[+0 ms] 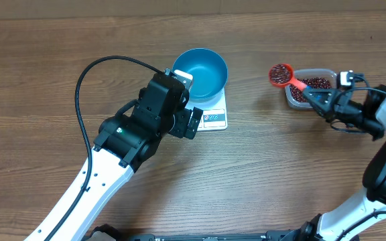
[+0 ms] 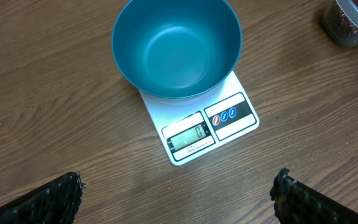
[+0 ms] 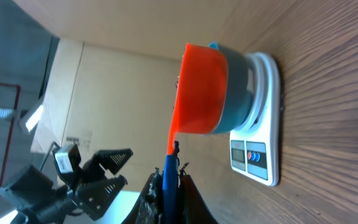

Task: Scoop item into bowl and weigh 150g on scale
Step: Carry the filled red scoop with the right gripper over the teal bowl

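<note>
From overhead, the blue bowl (image 1: 202, 72) sits on the white scale (image 1: 214, 118) near the middle of the worktop's (image 1: 39, 80) far edge, and it looks empty. The left arm (image 1: 136, 130) reaches in from the near-left and stops just beside the scale, its left jaws spread wide and holding nothing. Towards the far-right corner stands a clear tub (image 1: 293, 99) of dark red beans (image 1: 315, 83). The right jaws are clamped on the handle of a red scoop (image 1: 281, 73), which hangs heaped with beans between tub and bowl, close to the tub. In the left wrist view, the two black fingers (image 2: 42, 202) stand far apart at the bottom corners. Ahead, the bowl (image 2: 176, 50) rests bare inside on the scale (image 2: 229, 134), whose display (image 2: 188, 137) appears to read zero. In the right wrist view, the scoop (image 3: 201, 87) fills the centre, its thin handle (image 3: 168, 177) pinched tight, with bowl (image 3: 236, 87) and scale (image 3: 260, 149) beyond it.
</note>
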`<state>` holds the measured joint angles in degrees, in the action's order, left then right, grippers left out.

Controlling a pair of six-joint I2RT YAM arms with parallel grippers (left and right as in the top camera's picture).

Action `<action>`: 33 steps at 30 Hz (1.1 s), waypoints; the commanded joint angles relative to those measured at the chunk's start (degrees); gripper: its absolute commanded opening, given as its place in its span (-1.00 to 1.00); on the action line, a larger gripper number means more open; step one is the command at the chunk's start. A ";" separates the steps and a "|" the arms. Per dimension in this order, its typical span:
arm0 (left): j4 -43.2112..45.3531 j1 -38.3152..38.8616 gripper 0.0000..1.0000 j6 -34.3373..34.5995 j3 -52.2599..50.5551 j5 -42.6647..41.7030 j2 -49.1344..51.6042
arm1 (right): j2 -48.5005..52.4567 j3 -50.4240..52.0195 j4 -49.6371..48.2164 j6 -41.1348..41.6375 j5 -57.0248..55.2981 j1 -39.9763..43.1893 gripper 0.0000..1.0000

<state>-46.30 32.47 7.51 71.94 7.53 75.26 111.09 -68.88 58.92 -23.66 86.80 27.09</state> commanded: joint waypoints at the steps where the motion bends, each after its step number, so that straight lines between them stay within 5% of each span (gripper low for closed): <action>1: 0.02 -0.31 0.99 -0.24 0.92 0.52 -0.63 | 0.15 0.28 -0.39 -0.90 3.13 -2.95 -0.93; 14: 0.02 -0.31 0.99 -0.24 0.92 0.52 -0.66 | 0.15 0.24 -3.32 0.26 3.13 -10.45 -0.92; 33: 0.02 -0.31 0.99 -0.22 0.92 0.55 -0.63 | 0.15 0.24 -23.61 20.90 3.08 -15.61 -0.92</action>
<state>-46.30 32.47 7.51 71.94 7.55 75.26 111.09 -68.75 37.76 -8.27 87.74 12.73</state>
